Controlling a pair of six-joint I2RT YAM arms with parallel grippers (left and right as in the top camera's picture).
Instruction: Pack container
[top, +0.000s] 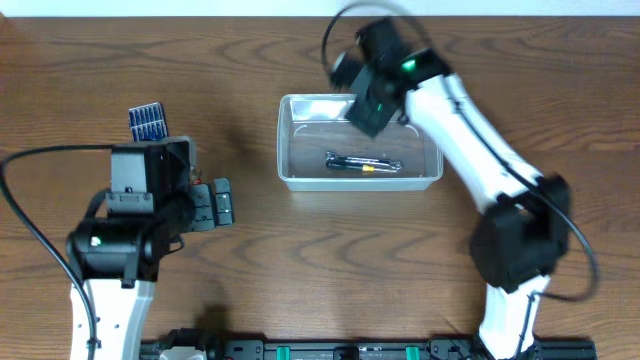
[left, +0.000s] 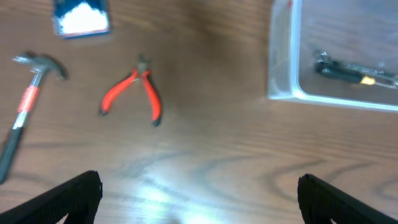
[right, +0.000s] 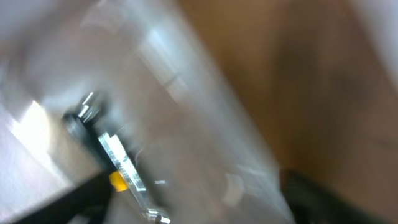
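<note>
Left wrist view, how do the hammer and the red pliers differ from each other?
The hammer is the longer tool, its handle running off the left edge; the pliers are shorter and fully in view. The hammer has one dark shaft with a red band and a metal head; the pliers have two red handles spread in a V. Both lie flat on the wooden table, outside the container.

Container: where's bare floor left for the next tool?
Bare floor at the container's left end, between its wall and the black tool lying along the near side. The far half is crowded by the right gripper overhead. Outside, bare wood between pliers and container.
</note>
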